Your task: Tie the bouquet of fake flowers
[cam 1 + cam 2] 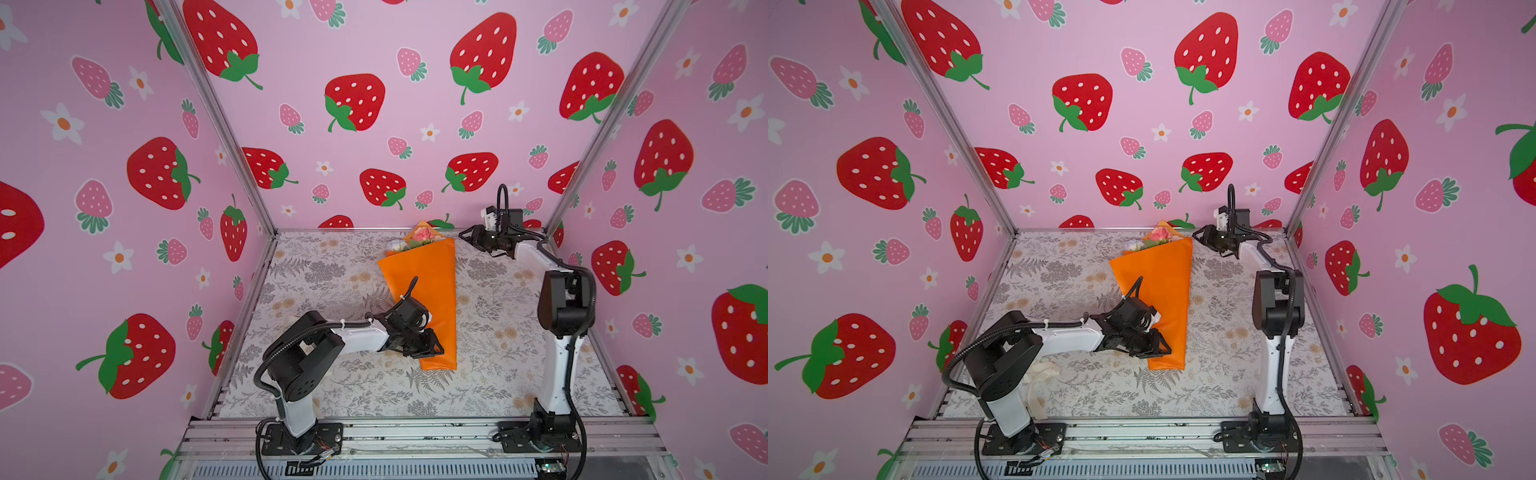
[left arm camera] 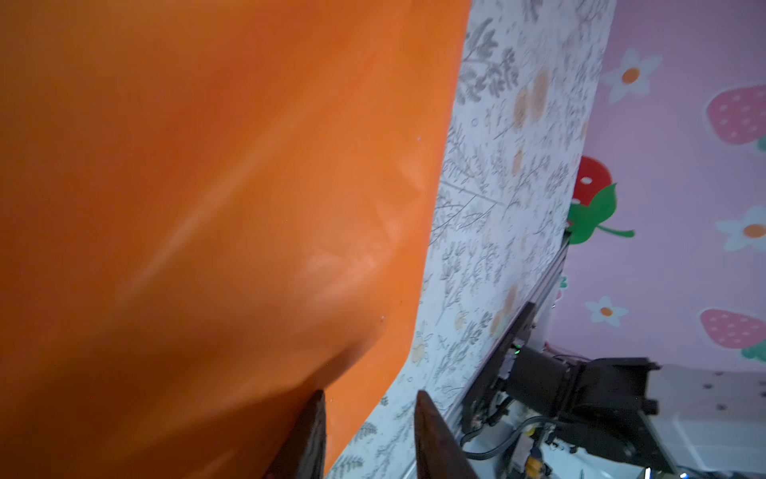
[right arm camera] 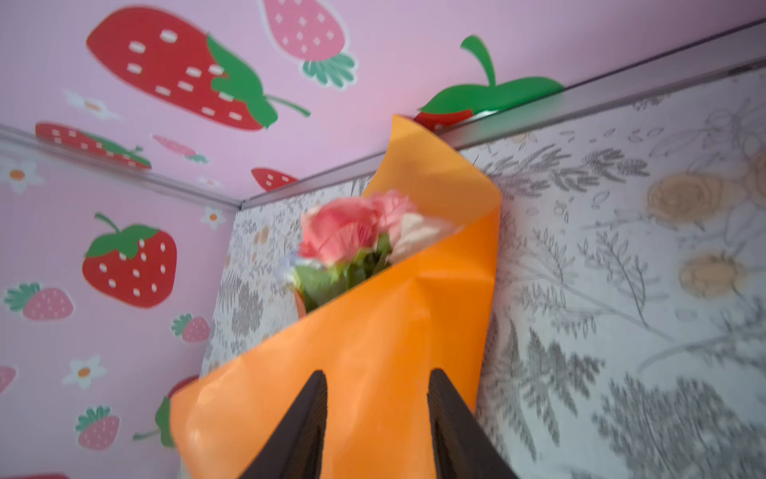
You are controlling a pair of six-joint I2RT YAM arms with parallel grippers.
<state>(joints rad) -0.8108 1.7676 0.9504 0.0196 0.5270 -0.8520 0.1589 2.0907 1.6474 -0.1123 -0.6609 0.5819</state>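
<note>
Left arm (image 1: pixel 360 335): bending low, left claw (image 1: pixel 434 346) hanging parted, empty, at wrap's (image 1: pixel 428 278) narrow end.
Right arm (image 1: pixel 561 361): stretching far, right claw (image 1: pixel 464 236) parted, empty, just beside bouquet (image 1: pixel 421 235).

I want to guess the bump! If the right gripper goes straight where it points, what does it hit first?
Most likely the orange wrapping paper, seen right ahead between the open jaws of the right gripper. The bouquet of fake flowers sits farther on; depth is unclear.
</note>
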